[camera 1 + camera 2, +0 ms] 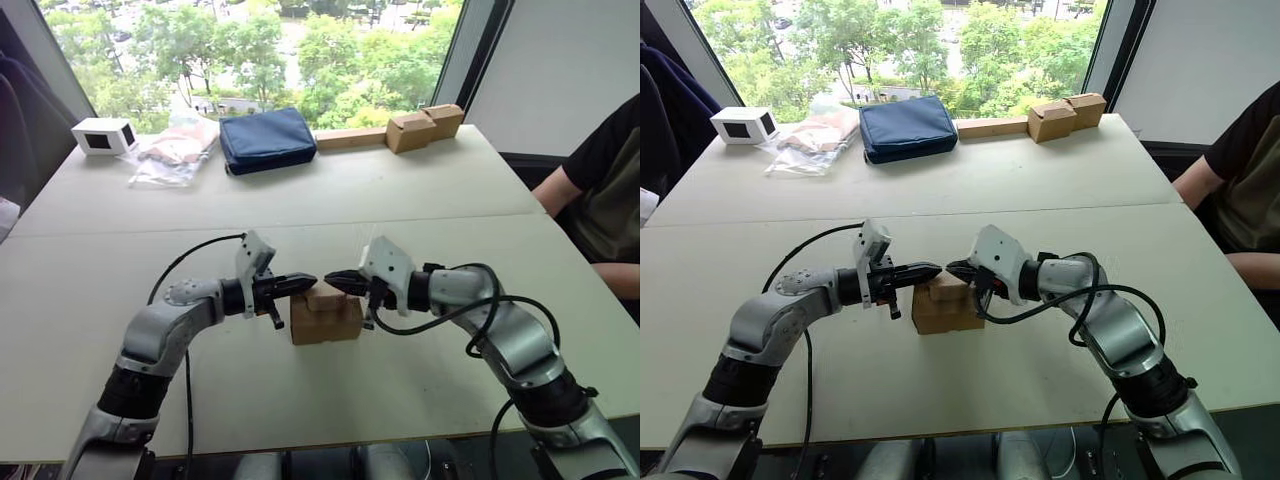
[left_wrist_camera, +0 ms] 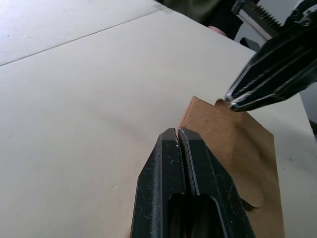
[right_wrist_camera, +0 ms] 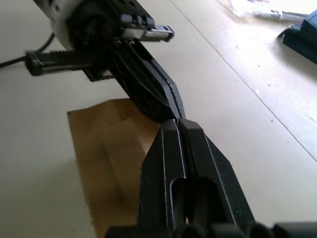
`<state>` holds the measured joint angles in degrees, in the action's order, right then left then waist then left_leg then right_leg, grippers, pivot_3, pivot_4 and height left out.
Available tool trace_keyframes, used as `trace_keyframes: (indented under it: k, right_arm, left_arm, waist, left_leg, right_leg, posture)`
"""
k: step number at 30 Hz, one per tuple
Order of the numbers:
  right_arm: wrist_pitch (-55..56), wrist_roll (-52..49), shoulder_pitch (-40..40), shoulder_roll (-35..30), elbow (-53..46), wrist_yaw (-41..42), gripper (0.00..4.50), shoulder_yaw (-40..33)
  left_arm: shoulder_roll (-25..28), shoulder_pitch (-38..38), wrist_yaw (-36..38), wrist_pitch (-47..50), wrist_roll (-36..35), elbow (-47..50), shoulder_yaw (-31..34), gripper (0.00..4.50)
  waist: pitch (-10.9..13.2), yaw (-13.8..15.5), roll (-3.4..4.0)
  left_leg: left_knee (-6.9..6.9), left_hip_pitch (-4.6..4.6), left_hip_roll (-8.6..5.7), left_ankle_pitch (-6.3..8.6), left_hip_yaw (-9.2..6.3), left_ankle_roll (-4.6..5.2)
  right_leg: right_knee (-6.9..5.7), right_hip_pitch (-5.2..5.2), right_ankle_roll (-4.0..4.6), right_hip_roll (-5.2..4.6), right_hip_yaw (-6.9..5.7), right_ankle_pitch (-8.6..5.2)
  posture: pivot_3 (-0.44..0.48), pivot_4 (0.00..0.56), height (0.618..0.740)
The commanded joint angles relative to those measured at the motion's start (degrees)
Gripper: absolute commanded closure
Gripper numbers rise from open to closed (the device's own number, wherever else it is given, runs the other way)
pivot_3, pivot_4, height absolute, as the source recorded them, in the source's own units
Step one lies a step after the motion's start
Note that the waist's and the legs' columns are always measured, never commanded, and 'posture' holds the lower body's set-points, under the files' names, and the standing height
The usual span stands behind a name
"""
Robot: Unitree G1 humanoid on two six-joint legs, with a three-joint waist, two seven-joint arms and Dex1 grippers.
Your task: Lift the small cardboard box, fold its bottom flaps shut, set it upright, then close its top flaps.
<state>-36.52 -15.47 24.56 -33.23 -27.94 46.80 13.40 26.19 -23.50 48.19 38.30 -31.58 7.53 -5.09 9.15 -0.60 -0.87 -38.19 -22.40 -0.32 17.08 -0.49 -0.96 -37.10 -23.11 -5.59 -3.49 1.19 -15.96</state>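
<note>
So the small cardboard box (image 1: 325,318) is sitting on the near part of the white table (image 1: 420,190), right between the two arms. Both grippers are hovering over its top, pointing at each other from opposite sides. The left gripper (image 1: 303,284) is coming in from the left with its fingers pressed together, nothing pinched, tip over the box's left top edge. The right gripper (image 1: 337,281) is doing the same from the right, fingers also pressed together and empty. The tips are sitting just apart above the top flaps (image 3: 111,144), which are lying folded down with a shallow seam showing. Can't tell if either tip is actually touching the cardboard.
</note>
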Motion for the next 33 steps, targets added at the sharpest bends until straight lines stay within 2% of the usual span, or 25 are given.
trace_keyframes:
  k: [1,11,33]
  right_arm:
    - [-1.26,-2.83,-1.72,-1.94,-6.47,1.17,4.5,-1.33]
    - [2.49,2.72,-3.12,-4.17,-4.64,0.67,4.5,4.1]
    - [8.12,10.73,-2.49,-3.76,0.86,0.66,4.5,7.87]
  left_arm:
    - [-0.61,-0.87,-0.05,-0.98,-0.13,0.43,1.01,4.46]
    - [-1.49,-0.45,-0.5,-0.07,-1.01,0.74,1.69,4.46]
    - [-1.71,0.59,-1.13,1.1,-1.01,2.36,1.35,4.46]
  waist:
    - [0.0,0.0,0.0]
    - [0.0,-0.06,0.0]
    - [0.0,-0.04,0.0]
  left_leg:
    - [0.0,0.0,0.0,0.0,0.0,0.0]
    - [-0.01,0.0,0.01,0.0,-0.01,0.0]
    - [-0.01,0.0,0.01,0.0,-0.01,0.0]
  right_leg:
    - [0.0,0.01,0.0,-0.01,0.0,0.0]
    - [0.01,0.01,0.0,0.02,-0.01,0.0]
    - [0.01,0.01,0.0,0.03,-0.01,0.0]
  posture:
    - [0.0,0.15,0.74]
    - [0.0,0.15,0.74]
    - [0.0,0.15,0.74]
